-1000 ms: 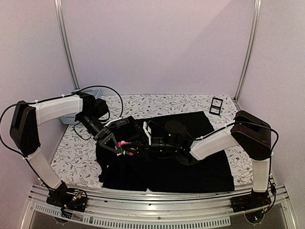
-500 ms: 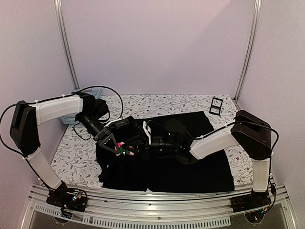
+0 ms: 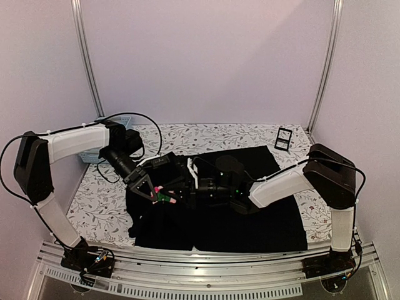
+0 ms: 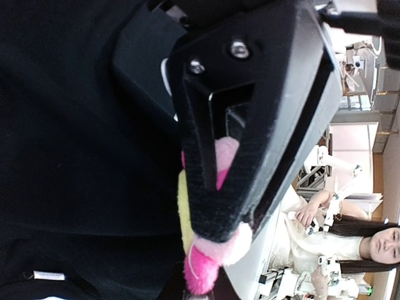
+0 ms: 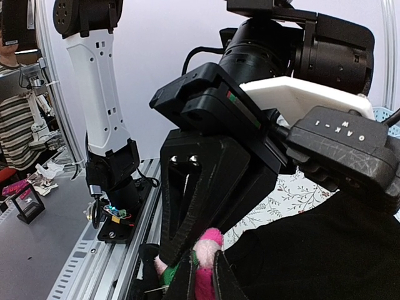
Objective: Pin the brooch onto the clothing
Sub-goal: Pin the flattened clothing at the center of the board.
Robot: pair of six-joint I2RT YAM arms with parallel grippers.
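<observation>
The left pincer [image 4: 219, 234] is pressed onto the brooch [image 4: 201, 272], its pink petals poking past the tips, while the right pincer [image 5: 206, 284] nips those petals from the opposite side, above the left part of the clothing [image 3: 250, 228] spread toward the near edge of the tabletop [image 3: 187, 134]

My arms: two, left arm [image 3: 70, 142], right arm [image 3: 281, 185], bases at near edge. My grippers: two, left gripper [image 3: 155, 192], right gripper [image 3: 175, 196]. Pink brooch [image 3: 164, 198]: one. Black shirt [image 3: 250, 228]: one. Small black stand [image 3: 283, 138]: one, far right. Floral table [image 3: 206, 134]: one. Metal uprights: two, far-left upright [image 3: 86, 62], far-right upright [image 3: 327, 62].
</observation>
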